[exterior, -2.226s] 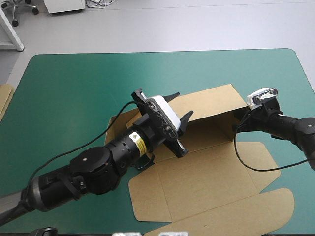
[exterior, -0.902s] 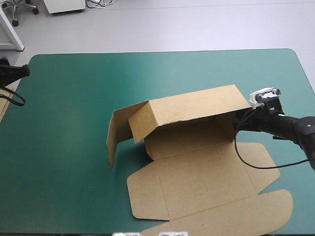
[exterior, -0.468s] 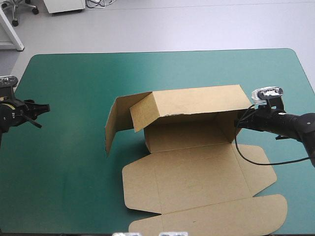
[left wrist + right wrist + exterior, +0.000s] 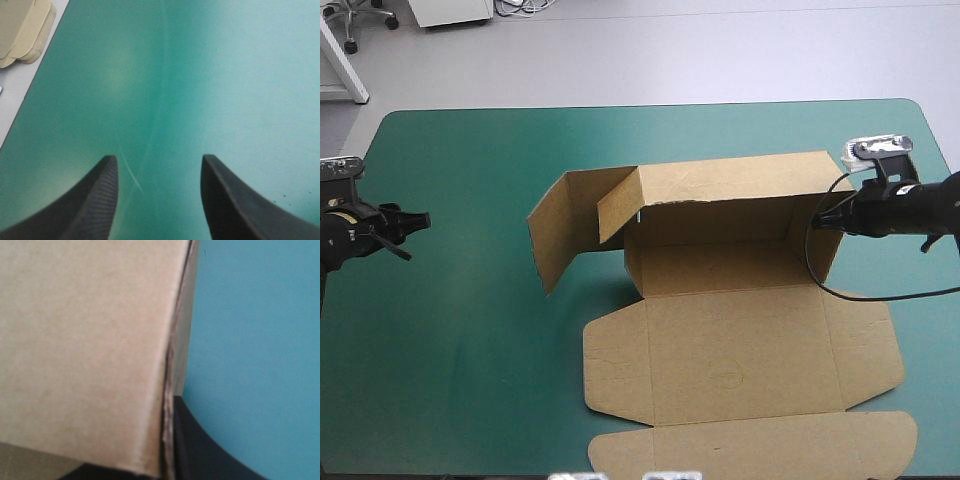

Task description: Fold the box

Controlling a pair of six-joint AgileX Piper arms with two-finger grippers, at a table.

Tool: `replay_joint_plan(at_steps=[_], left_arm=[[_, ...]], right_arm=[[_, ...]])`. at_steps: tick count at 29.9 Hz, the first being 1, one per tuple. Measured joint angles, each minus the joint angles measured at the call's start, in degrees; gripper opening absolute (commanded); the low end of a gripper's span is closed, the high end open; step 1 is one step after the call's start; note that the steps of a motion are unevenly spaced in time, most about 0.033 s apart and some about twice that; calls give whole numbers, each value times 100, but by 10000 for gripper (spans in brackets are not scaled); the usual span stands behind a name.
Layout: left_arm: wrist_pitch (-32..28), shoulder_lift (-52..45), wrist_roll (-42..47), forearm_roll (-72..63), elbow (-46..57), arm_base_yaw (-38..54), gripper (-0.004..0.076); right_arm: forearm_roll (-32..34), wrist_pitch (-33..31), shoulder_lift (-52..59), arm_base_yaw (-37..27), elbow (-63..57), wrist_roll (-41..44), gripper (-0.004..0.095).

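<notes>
The flat lid and base panels of the box (image 4: 740, 370) lay nearest, on the teal-green tabletop (image 4: 460, 360) right of centre. Behind them the long wall stood raised, with two flaps upright at its left end. The right jaws pinched the board (image 4: 85, 350) at the wall's right end. The left jaws stood spread over bare cover near the left edge, well apart from the box. Spare board (image 4: 22, 25) lay beyond that edge.

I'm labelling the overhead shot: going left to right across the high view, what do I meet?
left gripper, open over the teal-green cover → box, its back wall raised → right gripper, gripping the box's right end wall
</notes>
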State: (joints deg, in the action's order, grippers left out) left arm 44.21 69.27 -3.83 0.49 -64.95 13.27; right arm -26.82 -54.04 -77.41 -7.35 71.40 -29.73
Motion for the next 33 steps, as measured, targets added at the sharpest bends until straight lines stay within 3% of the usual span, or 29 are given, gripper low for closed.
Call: replay_joint_plan(at_steps=[13,20,23,29,33], left_arm=[[0,0,-298,-370,0,0,366],[0,0,-435,-593,0,0,366],[0,0,-487,-653,0,0,366],[0,0,-589,-747,0,6,366],[0,0,-625,-762,0,6,366]], right_arm=[[545,-1132,-1752,719,1673,820,-13],[450,-1134,-2522,822,2557,992,-11],[430,-994,-2750,866,2770,993,71],[363,-534,-2912,987,2831,783,509],[350,-277,-2930,1033,2831,718,555]])
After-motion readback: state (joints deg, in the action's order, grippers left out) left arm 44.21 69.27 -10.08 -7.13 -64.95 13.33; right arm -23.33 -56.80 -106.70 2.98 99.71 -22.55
